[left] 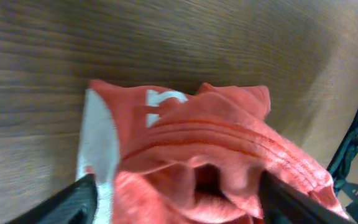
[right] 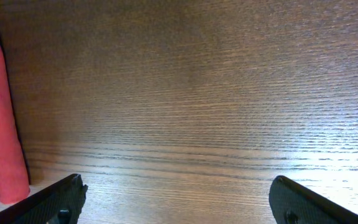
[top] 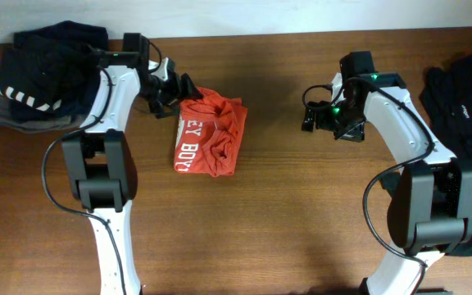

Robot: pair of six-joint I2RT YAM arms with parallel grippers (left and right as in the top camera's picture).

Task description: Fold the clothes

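Robotics lab or test bench, by the looks. Evidence: 2 white-and-black robot arms, left arm (top: 103, 168) & right arm (top: 400, 123), w/ bases at the near edge of a wood-grain table (top: 301, 221), black cables looping off them, green status lights on. Clothes lie on it: folded dark pile (top: 35, 78) at far left corner, black garment (top: 461, 90) at right edge, orange-red T-shirt (top: 210, 135) left of centre. Pale strip (top: 260, 12) runs beyond far edge; can't tell if wall or floor.
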